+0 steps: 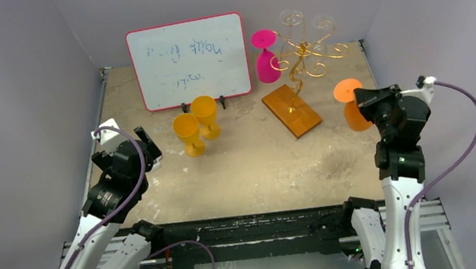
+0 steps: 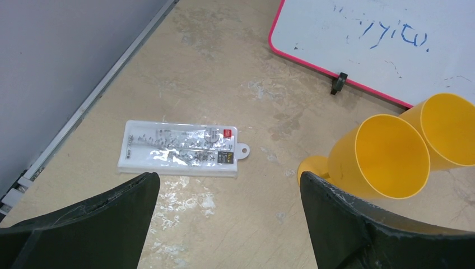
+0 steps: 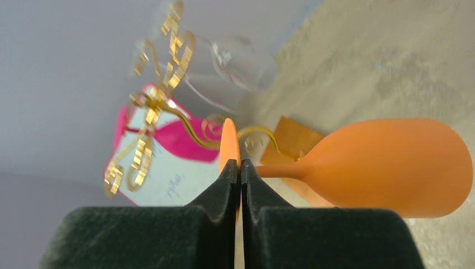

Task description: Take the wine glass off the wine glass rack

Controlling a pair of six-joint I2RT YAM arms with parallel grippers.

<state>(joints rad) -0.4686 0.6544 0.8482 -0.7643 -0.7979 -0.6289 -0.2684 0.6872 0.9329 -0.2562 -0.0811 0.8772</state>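
Note:
The wine glass rack, gold scroll wire on an orange-brown wooden base, stands at the back right. Two clear glasses hang upside down from its top arms. A pink glass is upside down at its left; I cannot tell if it hangs. My right gripper is shut on the foot disc of an orange wine glass, held bowl-down to the right of the rack, clear of its arms. The rack also shows in the right wrist view. My left gripper is open and empty at the left.
A red-framed whiteboard stands at the back. Two yellow goblets stand in front of it and show in the left wrist view. A flat clear plastic packet lies on the table near the left wall.

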